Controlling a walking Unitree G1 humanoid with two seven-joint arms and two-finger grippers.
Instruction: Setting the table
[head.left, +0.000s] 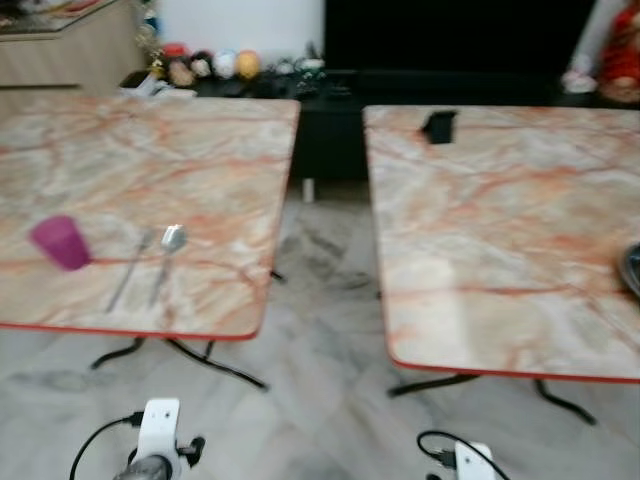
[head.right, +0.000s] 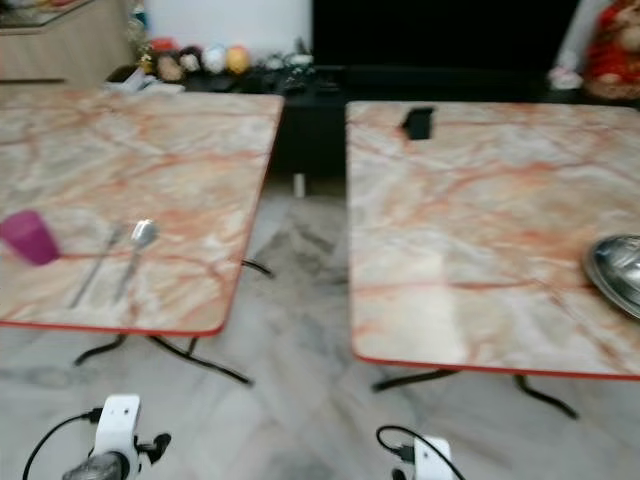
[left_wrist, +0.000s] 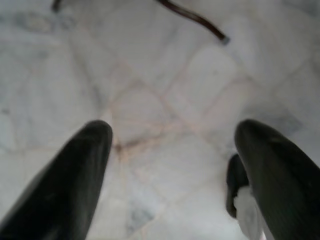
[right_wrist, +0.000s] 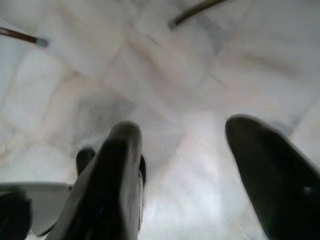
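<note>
Two marble-patterned tables with red edges stand side by side. On the left table sit a purple cup, a fork and a spoon near its front edge. A metal plate lies at the right table's right side. My left gripper hangs open over the pale floor, holding nothing. My right gripper also hangs open above the floor, empty. Both wrists show low at the bottom of the head views.
A gap of marble floor runs between the tables. A small black object lies at the far edge of the right table. Behind stand a dark TV cabinet with toys and a wooden counter.
</note>
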